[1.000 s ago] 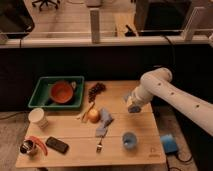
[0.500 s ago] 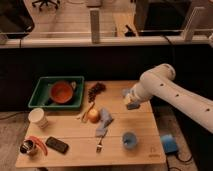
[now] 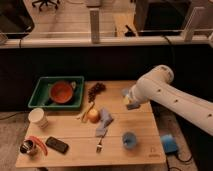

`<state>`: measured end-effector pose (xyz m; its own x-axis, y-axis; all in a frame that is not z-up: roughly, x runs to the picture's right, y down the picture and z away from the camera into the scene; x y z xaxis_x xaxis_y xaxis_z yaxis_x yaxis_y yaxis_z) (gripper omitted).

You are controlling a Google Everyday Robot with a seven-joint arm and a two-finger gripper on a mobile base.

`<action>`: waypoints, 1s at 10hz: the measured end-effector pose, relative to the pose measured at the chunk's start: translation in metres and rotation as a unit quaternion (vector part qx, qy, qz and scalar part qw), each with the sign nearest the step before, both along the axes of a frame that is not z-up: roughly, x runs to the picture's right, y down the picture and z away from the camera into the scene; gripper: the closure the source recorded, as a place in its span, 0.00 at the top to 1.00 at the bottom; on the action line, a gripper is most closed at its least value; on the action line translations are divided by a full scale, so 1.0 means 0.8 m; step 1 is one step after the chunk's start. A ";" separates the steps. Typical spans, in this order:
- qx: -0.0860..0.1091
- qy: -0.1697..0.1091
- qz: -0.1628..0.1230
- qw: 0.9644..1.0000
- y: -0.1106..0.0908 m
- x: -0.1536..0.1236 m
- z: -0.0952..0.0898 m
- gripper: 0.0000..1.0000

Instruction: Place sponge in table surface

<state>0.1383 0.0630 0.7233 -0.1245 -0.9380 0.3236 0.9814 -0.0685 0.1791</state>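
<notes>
No sponge sits gripped in the closed tool above the light wooden desk. Dropped from this height, a sponge could bounce over the desk edge near the tool.

arm: looms thicker than 1.0 s ago, elbow lifted slightly toward 12 o'clock | gripper: over the 3 o'clock edge of the table, nudged a touch toward 9 o'clock, height increased
</notes>
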 end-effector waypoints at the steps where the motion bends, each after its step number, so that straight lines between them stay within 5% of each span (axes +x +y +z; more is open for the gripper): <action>1: -0.007 0.002 0.003 1.000 0.009 0.006 0.017 0.00; 8: -0.071 -0.013 0.012 0.997 0.117 0.045 0.158 0.00; 10: -0.104 -0.010 0.018 0.994 0.136 0.056 0.178 0.12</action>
<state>0.1834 0.1716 0.8656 -0.0999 -0.8552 0.5086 0.9786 0.0081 0.2058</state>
